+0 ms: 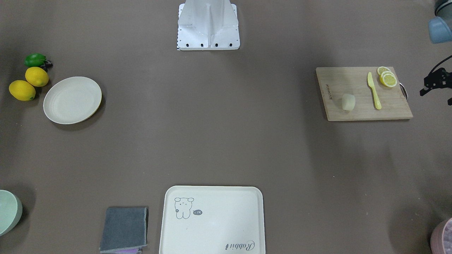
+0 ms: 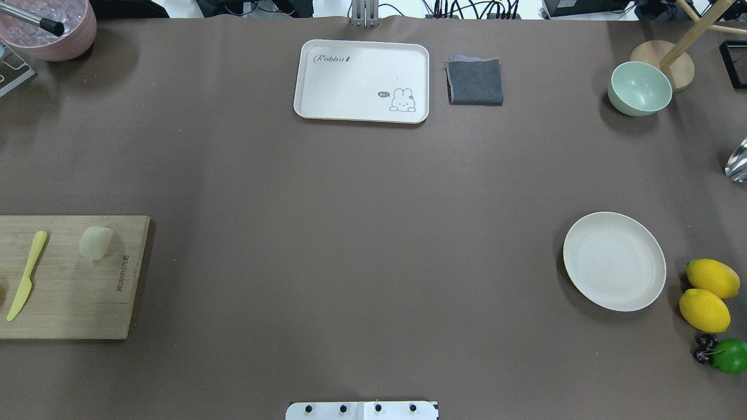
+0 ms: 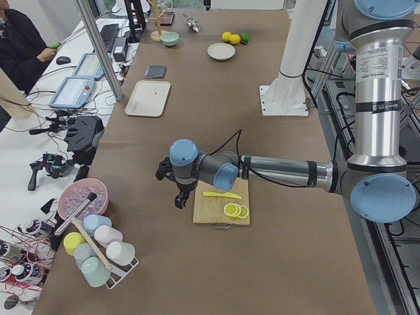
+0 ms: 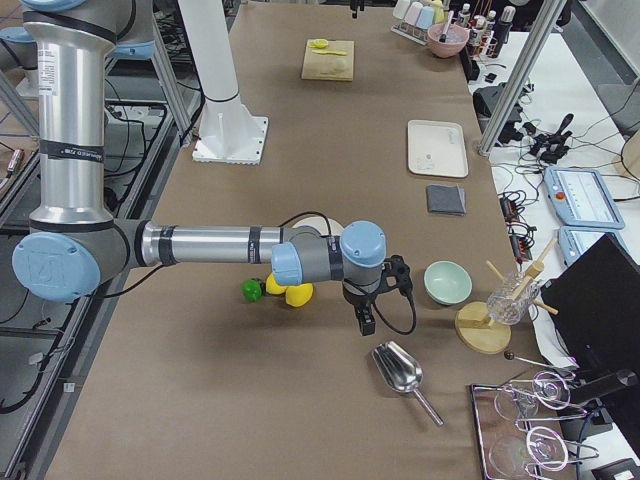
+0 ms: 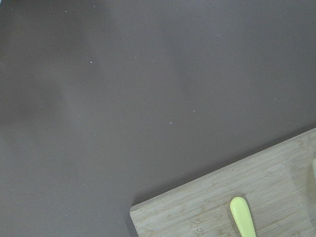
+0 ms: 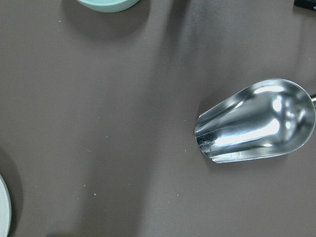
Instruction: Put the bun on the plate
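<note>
At the bench's (image 1: 226,123) left end, the left jaws hang pointing down beside the board (image 1: 353,81), at the tip of the left arm (image 3: 282,172). They hold nothing I can see, but only a sliver shows at the edge of the front view; they are open. The left wrist view gives me bare bench and one board corner. The bun (image 1: 348,102) sits on that board, apart from the yellow knife (image 1: 374,90), with lemon slices (image 1: 387,77) stacked past the knife. At the other end, the right jaws hang over the bench below the right arm (image 4: 200,243), between the lemons (image 4: 290,292) and a metal scoop (image 4: 400,372). Only the side view shows them, and they are open too. The plate (image 1: 72,100) lies near the lemons with nothing on it, well apart from the bun. A lime (image 1: 35,60) sits beside the lemons, and a green bowl (image 4: 447,282) sits near the scoop. A rabbit tray (image 1: 212,218) and a grey cloth (image 1: 124,228) lie side by side at the far edge.
</note>
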`<state>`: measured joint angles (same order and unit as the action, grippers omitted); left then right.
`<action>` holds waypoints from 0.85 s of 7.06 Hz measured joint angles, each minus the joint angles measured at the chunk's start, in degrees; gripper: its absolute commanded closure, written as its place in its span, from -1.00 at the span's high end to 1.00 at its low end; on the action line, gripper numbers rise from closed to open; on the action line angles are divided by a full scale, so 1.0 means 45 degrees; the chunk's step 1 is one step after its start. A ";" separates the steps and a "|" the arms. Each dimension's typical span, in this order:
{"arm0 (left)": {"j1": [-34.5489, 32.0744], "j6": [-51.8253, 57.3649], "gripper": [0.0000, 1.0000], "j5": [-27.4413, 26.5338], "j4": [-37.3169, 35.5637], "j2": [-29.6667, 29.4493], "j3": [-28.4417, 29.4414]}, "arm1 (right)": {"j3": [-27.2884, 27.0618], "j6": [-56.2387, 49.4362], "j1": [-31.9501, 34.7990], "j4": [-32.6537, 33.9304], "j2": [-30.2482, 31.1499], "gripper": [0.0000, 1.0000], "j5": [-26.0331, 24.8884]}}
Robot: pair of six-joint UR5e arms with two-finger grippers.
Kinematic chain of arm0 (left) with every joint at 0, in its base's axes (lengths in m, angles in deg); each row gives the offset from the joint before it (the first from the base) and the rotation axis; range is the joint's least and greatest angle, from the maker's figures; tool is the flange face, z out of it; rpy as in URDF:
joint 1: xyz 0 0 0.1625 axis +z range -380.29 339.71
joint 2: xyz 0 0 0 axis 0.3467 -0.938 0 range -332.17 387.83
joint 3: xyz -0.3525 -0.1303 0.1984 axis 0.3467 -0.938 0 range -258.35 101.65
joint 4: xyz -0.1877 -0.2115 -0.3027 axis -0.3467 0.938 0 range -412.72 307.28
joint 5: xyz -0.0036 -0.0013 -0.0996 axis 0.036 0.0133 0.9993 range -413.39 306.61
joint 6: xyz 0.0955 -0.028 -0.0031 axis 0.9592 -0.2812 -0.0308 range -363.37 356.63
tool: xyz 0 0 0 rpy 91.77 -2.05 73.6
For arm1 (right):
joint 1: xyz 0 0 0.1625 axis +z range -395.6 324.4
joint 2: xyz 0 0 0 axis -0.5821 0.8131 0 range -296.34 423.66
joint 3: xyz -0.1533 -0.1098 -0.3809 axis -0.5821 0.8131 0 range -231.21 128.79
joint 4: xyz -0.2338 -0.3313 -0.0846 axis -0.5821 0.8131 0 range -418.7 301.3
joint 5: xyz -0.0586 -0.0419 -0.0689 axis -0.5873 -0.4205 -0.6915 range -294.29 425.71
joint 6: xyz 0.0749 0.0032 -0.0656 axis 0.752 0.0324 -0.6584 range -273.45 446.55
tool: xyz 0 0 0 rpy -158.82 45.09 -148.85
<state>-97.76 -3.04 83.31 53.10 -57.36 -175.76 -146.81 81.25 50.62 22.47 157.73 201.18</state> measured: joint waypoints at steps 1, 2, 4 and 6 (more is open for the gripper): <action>0.0021 -0.0009 0.97 0.0014 0.0000 0.0089 -0.0128 | 0.0017 0.0003 0.0000 -0.0012 -0.0032 1.00 -0.0017; 0.0075 -0.0017 0.97 0.0027 0.0005 0.0120 -0.0178 | 0.0021 0.0005 0.0000 -0.0048 -0.0008 1.00 -0.0002; 0.0155 -0.0037 0.97 -0.0022 0.0009 0.0166 -0.0138 | 0.0035 -0.0002 0.0000 -0.0096 0.0086 1.00 0.0180; 0.0113 -0.0125 0.97 0.0029 0.0206 0.0373 -0.0200 | 0.0135 -0.0033 0.0001 -0.0089 0.0126 1.00 0.0628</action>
<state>-97.26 -3.60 83.44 54.03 -55.69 -176.66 -146.21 81.10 50.62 22.07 158.30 204.01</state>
